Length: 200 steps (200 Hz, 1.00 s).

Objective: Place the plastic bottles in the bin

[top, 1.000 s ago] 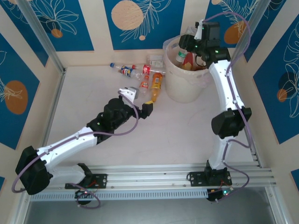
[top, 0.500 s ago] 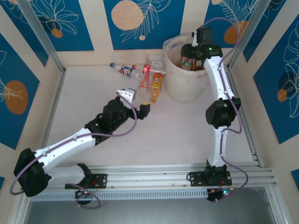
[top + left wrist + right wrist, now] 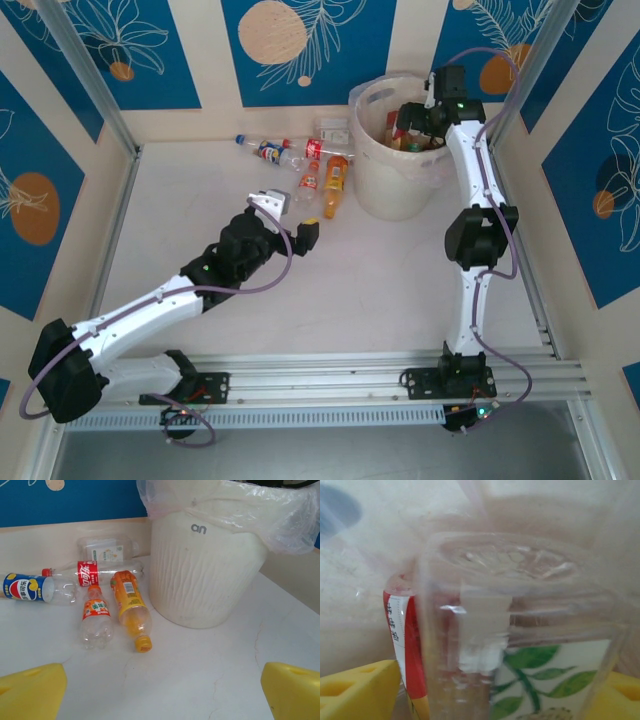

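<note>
The table (image 3: 180,200) is a pale, off-white top with faint hairline cracks. Blue wall panels (image 3: 290,50) with orange discs and white leaf drawings enclose it, and an aluminium rail (image 3: 330,385) runs along its near edge. The cream bin (image 3: 395,190) stands at the far right of the table, its clear liner (image 3: 280,515) folded over the rim. A second ago the right gripper (image 3: 408,125) hung over the middle of the bin with narrow jaws around a bottle. Now it sits nearer the bin's near-right rim with its jaws spread wide. The left arm has pulled slightly away from the bin, and the loose bottles lie as before. From the right wrist, a clear bottle with a green-leaf label (image 3: 530,645) stands between the yellow pads (image 3: 355,690), with a red-labelled bottle (image 3: 402,645) beside it. I cannot tell whether the pads touch either one. The left gripper (image 3: 290,220) is fully open and empty, well above the table left of the bin. Ahead of it, just left of the bin, lie an orange juice bottle (image 3: 131,607) and an orange-capped clear bottle (image 3: 96,620). Farther left of the bin are a Coca-Cola bottle (image 3: 95,572), a Pepsi bottle (image 3: 30,587) and a flat clear bottle (image 3: 107,550).
</note>
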Each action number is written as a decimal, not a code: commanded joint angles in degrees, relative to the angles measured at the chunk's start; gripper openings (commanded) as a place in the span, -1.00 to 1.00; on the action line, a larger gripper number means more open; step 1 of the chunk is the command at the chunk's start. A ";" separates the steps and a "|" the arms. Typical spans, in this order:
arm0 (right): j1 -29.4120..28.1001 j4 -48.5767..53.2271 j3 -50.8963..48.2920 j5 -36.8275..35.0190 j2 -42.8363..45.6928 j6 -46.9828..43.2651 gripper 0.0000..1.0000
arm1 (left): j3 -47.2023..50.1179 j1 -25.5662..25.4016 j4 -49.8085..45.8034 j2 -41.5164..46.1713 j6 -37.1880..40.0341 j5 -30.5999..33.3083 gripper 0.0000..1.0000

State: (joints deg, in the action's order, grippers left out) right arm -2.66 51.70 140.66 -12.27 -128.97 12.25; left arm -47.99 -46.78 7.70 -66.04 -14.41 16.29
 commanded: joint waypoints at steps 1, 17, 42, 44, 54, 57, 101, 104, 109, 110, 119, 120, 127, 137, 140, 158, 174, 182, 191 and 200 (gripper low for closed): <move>-0.16 1.47 3.48 0.26 0.02 -0.52 0.78 | 0.09 -0.34 -0.57 1.09 0.28 1.89 1.00; -0.24 1.90 4.73 0.76 0.82 -0.33 0.81 | -0.49 -0.26 -1.20 0.78 0.08 2.78 1.00; -0.62 1.74 5.15 1.14 3.45 -0.27 0.90 | -3.19 0.07 -5.00 -1.17 -0.95 5.16 1.00; -0.67 1.67 5.15 1.21 3.70 -0.29 0.90 | -3.50 0.19 -5.47 -1.39 -1.03 5.33 1.00; -0.91 1.56 5.15 1.43 5.03 -0.37 0.91 | -5.12 0.66 -7.40 -2.89 -1.60 5.89 1.00; -0.98 1.56 5.07 1.38 5.42 -0.33 0.92 | -5.57 0.78 -7.95 -3.30 -1.77 5.97 1.00; -3.20 1.30 3.14 0.36 11.58 -1.33 0.95 | -11.36 4.44 -13.28 -10.19 -5.62 4.44 0.99; -3.48 1.18 2.80 0.21 12.04 -1.46 0.96 | -11.73 4.85 -13.61 -10.65 -5.96 4.12 1.00; -3.75 0.89 2.14 -0.04 12.87 -1.64 0.95 | -12.30 5.43 -13.84 -11.55 -6.42 3.58 1.00; -3.80 0.83 2.02 -0.08 13.04 -1.67 0.95 | -12.39 5.54 -13.93 -11.78 -6.50 3.49 1.00; -4.37 0.13 0.69 -0.26 14.47 -2.04 0.95 | -13.19 6.59 -14.22 -13.08 -7.29 2.64 1.00; -4.46 0.05 0.54 -0.32 14.59 -2.05 0.95 | -13.28 6.78 -14.21 -13.16 -7.38 2.49 1.00; -4.76 -0.51 -0.47 -0.55 15.56 -2.31 0.94 | -13.66 7.45 -13.94 -14.04 -7.78 1.53 1.00; -5.14 -0.81 -1.38 -0.97 16.71 -2.49 0.92 | -13.89 8.30 -13.17 -14.99 -7.99 0.28 1.00; -5.24 -0.81 -1.62 -1.00 16.97 -2.55 0.92 | -14.01 8.53 -12.96 -15.26 -8.04 0.06 1.00; -5.85 -0.65 -2.91 -1.22 18.78 -2.22 0.92 | -15.05 9.73 -12.81 -17.30 -8.20 -0.94 0.97; -6.47 -1.10 -5.07 -1.10 20.77 -1.59 0.93 | -17.00 11.03 -14.35 -20.15 -8.45 -1.82 0.95; -6.79 -1.37 -6.43 -0.68 21.99 -0.95 0.96 | -18.39 11.74 -15.36 -22.02 -8.69 -2.75 0.93; -7.03 -1.81 -8.09 -0.38 23.41 -0.15 1.00 | -19.99 12.46 -16.25 -24.12 -8.53 -3.81 0.89; -7.25 -1.95 -9.63 -0.32 24.77 0.89 0.99 | -21.86 13.26 -17.25 -26.53 -8.51 -4.58 0.85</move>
State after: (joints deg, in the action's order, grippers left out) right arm -9.15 50.57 134.41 -12.27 -107.74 11.14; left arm -64.99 -35.66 -6.35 -87.88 -22.20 15.11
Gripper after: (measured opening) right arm 0.992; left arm 0.947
